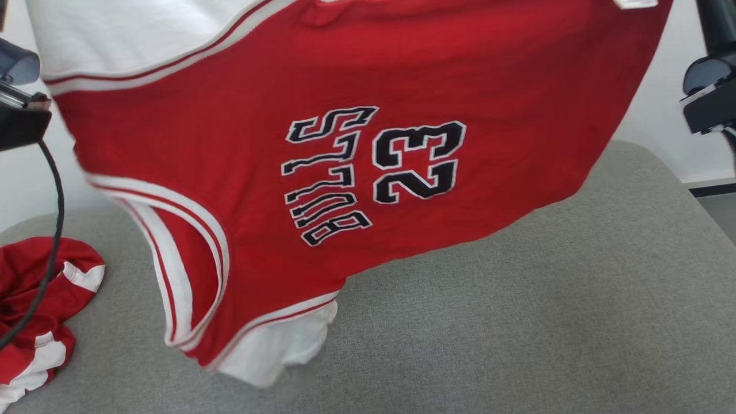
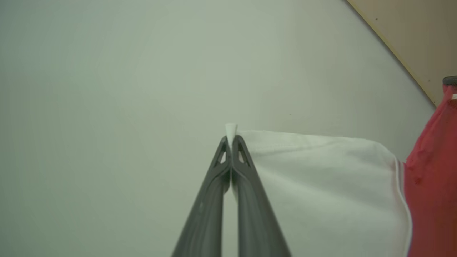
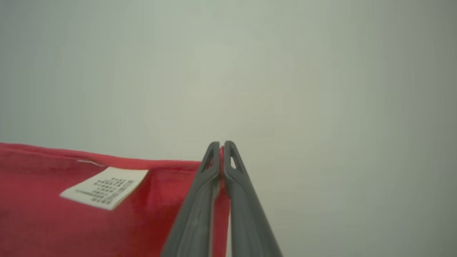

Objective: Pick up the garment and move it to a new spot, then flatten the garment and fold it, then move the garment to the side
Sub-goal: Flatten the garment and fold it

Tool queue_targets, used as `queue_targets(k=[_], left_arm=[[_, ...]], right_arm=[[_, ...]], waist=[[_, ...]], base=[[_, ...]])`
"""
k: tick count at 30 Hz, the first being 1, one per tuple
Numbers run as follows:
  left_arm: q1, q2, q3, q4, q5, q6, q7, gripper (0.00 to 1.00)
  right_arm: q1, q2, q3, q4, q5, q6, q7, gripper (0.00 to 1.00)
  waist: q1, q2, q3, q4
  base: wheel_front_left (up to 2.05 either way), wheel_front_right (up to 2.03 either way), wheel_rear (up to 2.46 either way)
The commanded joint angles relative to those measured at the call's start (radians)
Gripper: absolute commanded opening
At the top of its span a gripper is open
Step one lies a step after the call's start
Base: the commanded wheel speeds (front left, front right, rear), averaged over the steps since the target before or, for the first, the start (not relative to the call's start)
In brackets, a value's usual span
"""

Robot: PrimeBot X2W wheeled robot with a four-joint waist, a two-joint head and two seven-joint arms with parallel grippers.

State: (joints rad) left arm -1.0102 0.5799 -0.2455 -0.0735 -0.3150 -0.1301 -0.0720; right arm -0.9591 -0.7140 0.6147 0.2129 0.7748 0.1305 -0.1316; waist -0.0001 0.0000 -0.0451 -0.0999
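Holding the garment (image 1: pixel 356 115) up, spread sideways above the grey padded surface (image 1: pixel 546 316), with the lettering BULLS and 23 turned on end. Cannot tell whether its lowest white sleeve end touches the padding. Pinching a white sleeve corner (image 2: pixel 271 142) with the left gripper (image 2: pixel 231 138), fingers pressed together on the cloth, a small tip of fabric poking out past them. Clamping the red hem with the right gripper (image 3: pixel 221 144), fingers likewise closed on it, just beside a white care label (image 3: pixel 105 187). Facing a plain pale wall (image 3: pixel 285 71) in both wrist views. Showing, at the padding's left edge, a second red-and-white cloth (image 1: pixel 34 299) bunched up, crossed by a dark cable (image 1: pixel 54 230).
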Motion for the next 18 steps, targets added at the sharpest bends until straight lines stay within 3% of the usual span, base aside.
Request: queue_targets(k=[1, 7, 12, 18], left_arm=[[-0.016, 0.011, -0.006, 0.011, -0.006, 0.001, -0.002, 0.00], [-0.059, 0.027, -0.080, 0.075, -0.046, -0.001, -0.015, 0.00], [-0.148, 0.034, -0.202, 0.206, -0.073, -0.001, -0.082, 0.00], [-0.314, -0.002, -0.296, 0.402, -0.055, -0.001, -0.166, 0.00]], right_arm=[[-0.014, -0.011, -0.003, -0.006, 0.006, 0.000, 0.005, 0.00], [-0.032, -0.007, -0.003, 0.016, 0.020, 0.000, 0.024, 0.00], [-0.097, 0.059, 0.038, 0.110, 0.018, 0.000, 0.023, 0.00], [-0.229, 0.149, 0.094, 0.266, 0.013, 0.000, 0.018, 0.00]], waist=[[0.0001, 0.0000, -0.001, 0.002], [0.0001, 0.0000, 0.017, 0.012], [0.0001, 0.0000, 0.045, 0.013], [0.0001, 0.0000, 0.135, 0.012]], base=[[0.00, 0.00, 0.00], [0.00, 0.00, 0.00], [0.00, 0.00, 0.00], [0.00, 0.00, 0.00]])
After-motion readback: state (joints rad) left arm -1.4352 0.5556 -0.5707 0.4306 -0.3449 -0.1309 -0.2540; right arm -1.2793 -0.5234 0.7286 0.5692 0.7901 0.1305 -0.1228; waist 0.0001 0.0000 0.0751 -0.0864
